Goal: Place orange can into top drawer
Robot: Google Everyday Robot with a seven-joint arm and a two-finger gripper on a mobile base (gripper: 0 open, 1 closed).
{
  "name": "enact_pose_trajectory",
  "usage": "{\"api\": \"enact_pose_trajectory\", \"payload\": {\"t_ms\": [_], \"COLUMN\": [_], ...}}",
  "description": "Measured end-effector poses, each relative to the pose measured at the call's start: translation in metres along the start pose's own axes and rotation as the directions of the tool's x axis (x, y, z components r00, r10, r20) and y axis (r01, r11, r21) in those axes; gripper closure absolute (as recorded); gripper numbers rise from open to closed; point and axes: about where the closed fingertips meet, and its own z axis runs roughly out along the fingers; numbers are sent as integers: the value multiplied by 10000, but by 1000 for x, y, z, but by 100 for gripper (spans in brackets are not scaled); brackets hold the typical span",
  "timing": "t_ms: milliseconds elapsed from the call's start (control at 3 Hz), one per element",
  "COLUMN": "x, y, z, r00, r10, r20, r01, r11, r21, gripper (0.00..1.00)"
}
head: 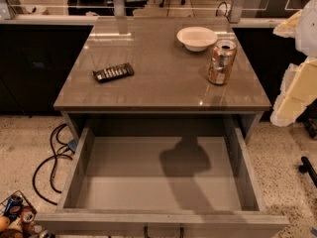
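The orange can [221,62] is standing straight up on the grey table top [163,90], near the right side of the table and a bit right of the middle of the picture. Its silver top is facing up. The can is not sitting in the drawer. A white bowl [196,38] is sitting just behind the can, a little to the left, and the two are not touching. A flat black snack bar with pale lettering is lying on the left part of the table, well apart from the can. Under the table top, the top drawer [114,177] is standing pulled wide open toward the bottom of the picture. Its flat grey bottom is showing, with a dark shadow [185,160] lying across it. Its dark handle [163,231] is peeking out at the very bottom edge. The gripper [290,103] is hanging at the right edge of the picture as part of the pale robot arm, to the right of the can and not touching it. It is open. A black cable [49,157] is curling on the speckled floor at the left, and some small cans [17,214] are lying in the lower left corner.
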Motion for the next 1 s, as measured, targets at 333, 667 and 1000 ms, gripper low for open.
{"api": "enact_pose_trajectory", "payload": {"t_ms": [333,667,1000], "x": [7,15,18], "y": [-26,-74,-109], "z": [7,22,42], "r00": [9955,9613,8882], "r10": [413,1049,1604], "r20": [858,2546,4306], "r01": [-450,-1333,-2313], "r11": [9981,9863,9658], "r21": [409,968,1174], "gripper": [0,0,0]}}
